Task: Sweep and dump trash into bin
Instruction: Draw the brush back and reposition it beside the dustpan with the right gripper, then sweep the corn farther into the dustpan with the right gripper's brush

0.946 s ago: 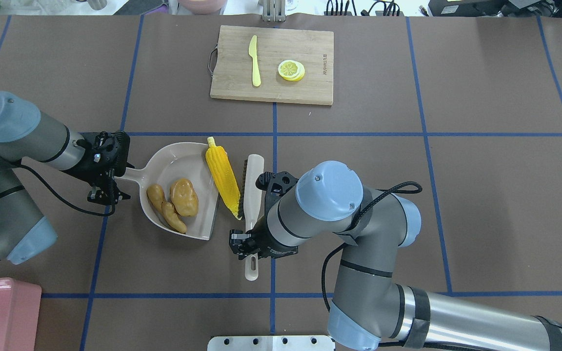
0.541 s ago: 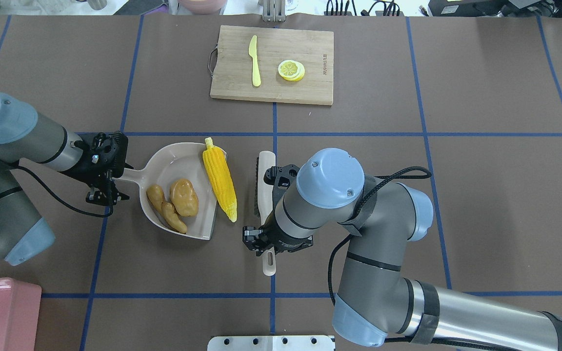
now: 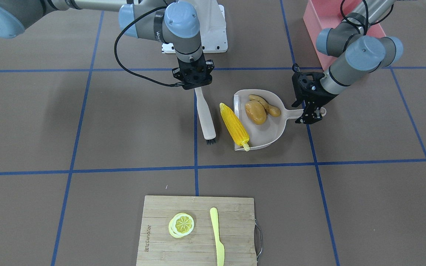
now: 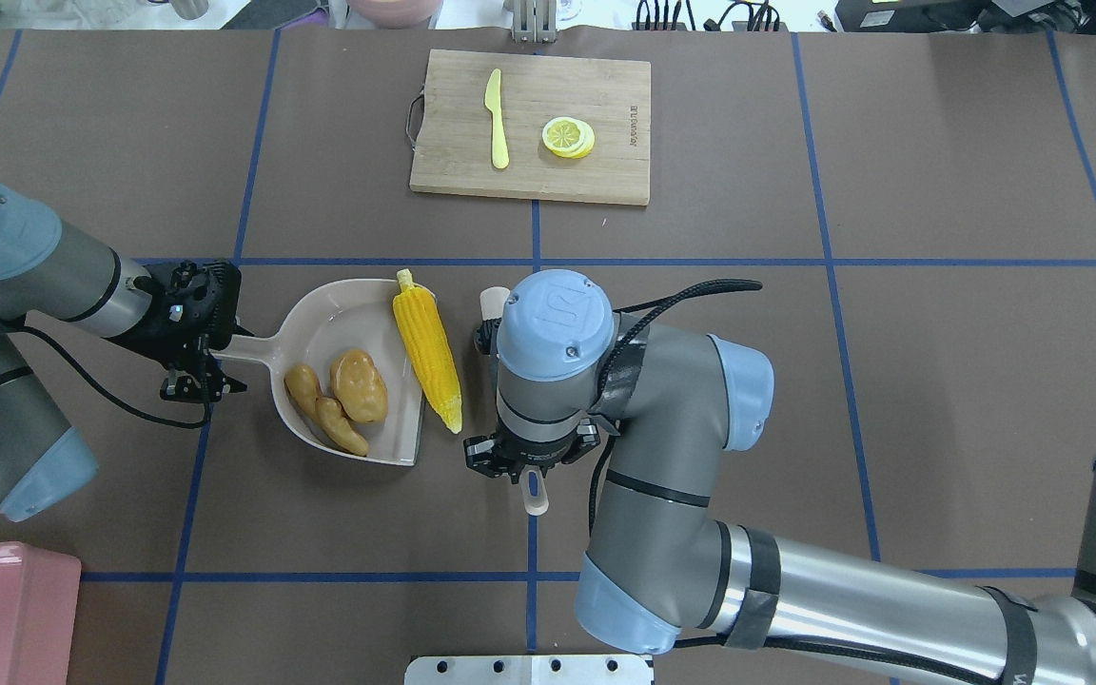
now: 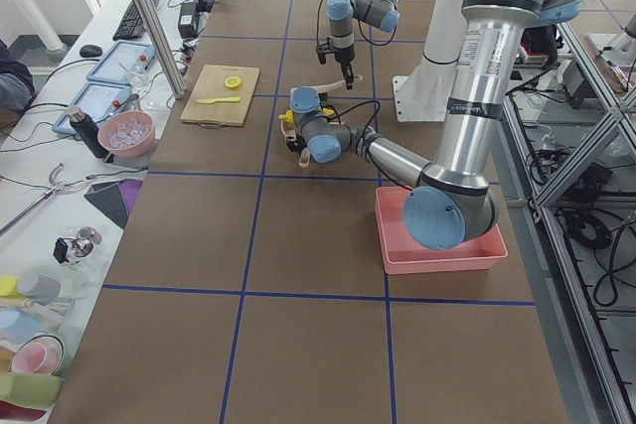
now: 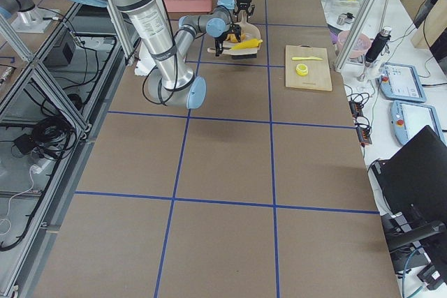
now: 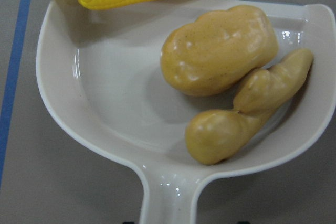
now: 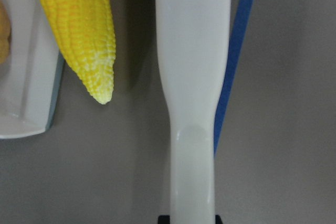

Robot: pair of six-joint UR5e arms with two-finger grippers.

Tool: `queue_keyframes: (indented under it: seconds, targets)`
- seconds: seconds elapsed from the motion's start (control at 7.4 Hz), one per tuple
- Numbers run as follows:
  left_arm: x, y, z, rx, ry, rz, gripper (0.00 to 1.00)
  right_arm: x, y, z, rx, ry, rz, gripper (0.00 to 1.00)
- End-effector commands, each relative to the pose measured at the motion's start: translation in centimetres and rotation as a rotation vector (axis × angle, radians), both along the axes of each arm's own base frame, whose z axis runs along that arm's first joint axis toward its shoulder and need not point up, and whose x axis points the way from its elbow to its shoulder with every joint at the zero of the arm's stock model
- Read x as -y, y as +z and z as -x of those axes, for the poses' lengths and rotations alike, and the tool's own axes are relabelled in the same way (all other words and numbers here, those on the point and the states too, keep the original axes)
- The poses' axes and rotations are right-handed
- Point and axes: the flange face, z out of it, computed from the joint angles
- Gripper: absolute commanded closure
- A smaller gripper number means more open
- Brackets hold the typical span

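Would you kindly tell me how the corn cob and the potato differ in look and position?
The corn cob is long, slim and bright yellow; the potato is a short, brownish-orange oval. The potato lies wholly inside the dustpan, beside the ginger root; the corn cob lies along the pan's open lip, its pointed tip over the table. Both are toy foods; neither is gripped.

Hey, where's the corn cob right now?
In the overhead view the corn cob lies left of centre along the dustpan's open mouth, between the potato and the brush.
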Motion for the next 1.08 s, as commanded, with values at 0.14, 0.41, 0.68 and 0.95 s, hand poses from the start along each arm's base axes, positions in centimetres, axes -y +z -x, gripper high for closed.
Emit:
queue_keyframes:
  seconds: [0.14,0.41,0.68,0.95]
  targets:
    - [0.0,-0.1,0.2,-0.003,-0.001,0.000,0.71,0.9,-3.5,4.6,-0.025,-0.025,0.005,1.00]
    - [0.0,0.0,0.2,-0.001,-0.002,0.000,0.80,0.6,-4.9,5.9,-0.022,-0.029,0.011,1.00]
    - [0.0,-0.1,0.2,-0.002,-0.002,-0.001,0.84,0.4,-6.6,5.9,0.057,-0.021,0.021,1.00]
    - [0.0,0.0,0.2,0.001,-0.006,-0.001,0.86,0.2,-8.1,5.7,0.150,0.004,0.048,1.00]
